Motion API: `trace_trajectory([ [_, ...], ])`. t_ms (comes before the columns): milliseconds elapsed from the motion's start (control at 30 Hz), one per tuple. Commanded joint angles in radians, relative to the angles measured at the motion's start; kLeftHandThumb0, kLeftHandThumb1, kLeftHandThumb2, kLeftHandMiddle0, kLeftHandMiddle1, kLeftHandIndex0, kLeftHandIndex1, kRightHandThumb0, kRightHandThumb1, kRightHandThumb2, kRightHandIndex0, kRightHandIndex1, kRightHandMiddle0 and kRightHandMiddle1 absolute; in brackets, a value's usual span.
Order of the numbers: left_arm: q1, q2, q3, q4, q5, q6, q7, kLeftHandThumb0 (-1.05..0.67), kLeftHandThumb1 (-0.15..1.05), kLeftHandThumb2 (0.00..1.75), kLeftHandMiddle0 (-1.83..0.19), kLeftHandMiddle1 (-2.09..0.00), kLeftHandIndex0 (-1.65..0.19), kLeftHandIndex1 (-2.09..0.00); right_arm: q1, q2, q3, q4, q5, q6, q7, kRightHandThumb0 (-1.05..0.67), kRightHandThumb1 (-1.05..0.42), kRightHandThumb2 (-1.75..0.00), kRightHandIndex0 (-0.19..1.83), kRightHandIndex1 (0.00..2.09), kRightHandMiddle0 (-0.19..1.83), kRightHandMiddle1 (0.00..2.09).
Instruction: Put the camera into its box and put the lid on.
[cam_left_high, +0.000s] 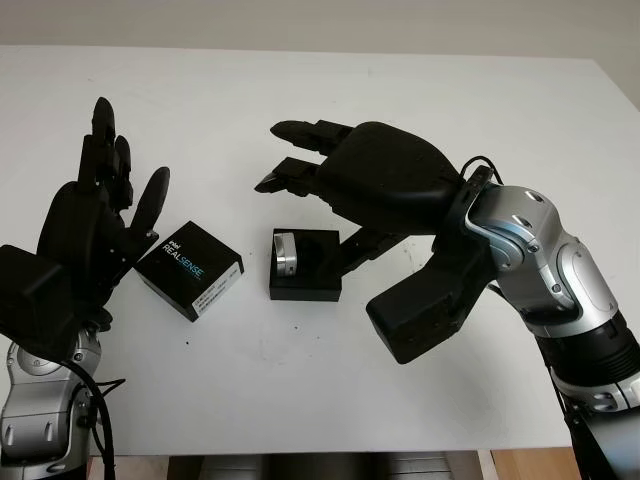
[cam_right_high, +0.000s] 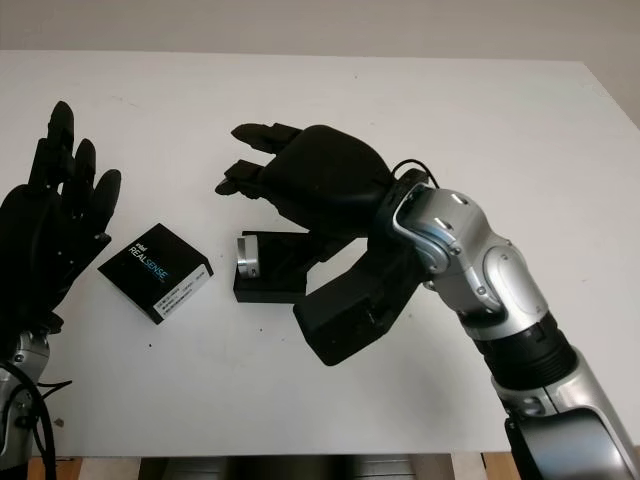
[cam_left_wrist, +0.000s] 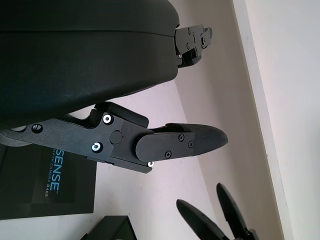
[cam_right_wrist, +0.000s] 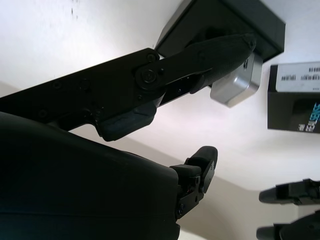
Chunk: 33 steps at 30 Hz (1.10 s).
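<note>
right hand open above box | camera in box | lid at box's 9 o'clock | left hand open, beside lid | white desk

The box is placed near the middle of the table, with the camera set in its left end. The lid is laid just left of the box, apart from it. The left hand is positioned beside the lid's left, and the right hand is held above the box's right part.
</note>
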Motion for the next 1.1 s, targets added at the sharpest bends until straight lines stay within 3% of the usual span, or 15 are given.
trace_trajectory([
  [0,-0.002,-0.011,-0.007,-0.003,0.007,-0.007,0.010,-0.57,1.05,0.46,0.17,-0.05,0.19,0.00,0.027,0.006,0.010,-0.027,-0.013,0.017,-0.002,-0.91,-1.02,-0.05,0.09,0.06,0.20,0.41],
  [267,-0.022,-0.026,-0.022,0.010,0.006,-0.008,0.020,-0.58,1.05,0.44,0.18,-0.05,0.19,0.00,0.083,0.039,0.043,-0.020,-0.148,0.036,-0.135,-0.91,-1.05,-0.13,0.12,0.07,0.18,0.41],
  [367,-0.026,-0.026,-0.026,0.012,0.015,-0.009,0.026,-0.59,1.05,0.44,0.16,-0.06,0.19,0.00,0.085,0.050,0.058,-0.001,-0.184,0.029,-0.185,-0.90,-1.05,-0.14,0.13,0.06,0.08,0.68],
  [633,-0.024,-0.021,-0.020,0.010,0.019,-0.015,0.022,-0.58,1.05,0.44,0.16,-0.06,0.19,-0.01,0.098,0.076,0.097,0.018,-0.238,0.034,-0.248,-0.87,-1.05,-0.12,0.18,0.07,0.06,1.03],
  [1067,-0.024,-0.026,-0.014,0.009,0.017,-0.013,0.025,-0.58,1.05,0.42,0.15,-0.06,0.18,-0.02,0.118,0.086,0.121,0.014,-0.269,0.033,-0.253,-0.86,-1.05,-0.15,0.21,0.07,-0.02,1.38],
])
